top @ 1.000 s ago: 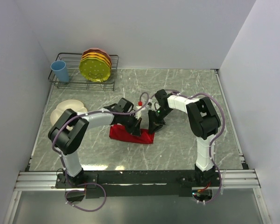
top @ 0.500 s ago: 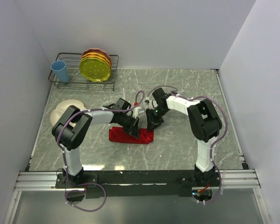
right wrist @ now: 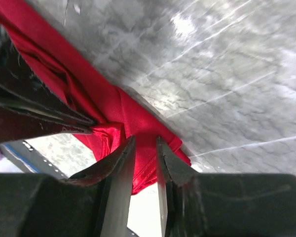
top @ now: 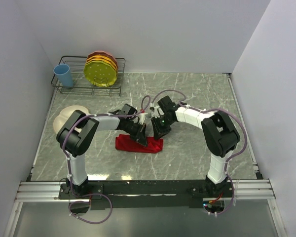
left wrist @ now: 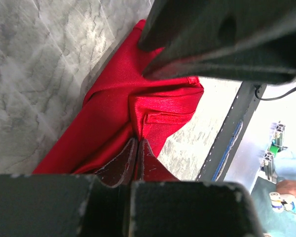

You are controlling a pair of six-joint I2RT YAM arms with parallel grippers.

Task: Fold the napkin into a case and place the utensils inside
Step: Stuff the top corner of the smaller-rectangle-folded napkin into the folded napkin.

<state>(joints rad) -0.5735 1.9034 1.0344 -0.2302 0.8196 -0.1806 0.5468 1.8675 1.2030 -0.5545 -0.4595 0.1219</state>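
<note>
The red napkin (top: 138,144) lies folded into a narrow strip on the marble table, in front of both grippers. My left gripper (top: 142,137) is shut on a raised fold of the napkin (left wrist: 138,106), with its fingertips (left wrist: 130,150) pressed together. My right gripper (top: 158,132) is right beside it, over the napkin's right end (right wrist: 148,126). Its jaws stand a narrow gap apart, and cloth shows beyond the tips. The left gripper's fingers (right wrist: 44,116) show in the right wrist view, pinching the cloth. No fork or spoon is in view.
A wire dish rack (top: 76,89) at the back left holds yellow and orange plates (top: 102,69) and a blue cup (top: 64,75). A cream divided plate (top: 66,116) lies at the left, partly behind my left arm. White walls enclose the table.
My right gripper has moved only a little. The left gripper has shifted slightly, still pinching the napkin, and the strip has barely moved.
</note>
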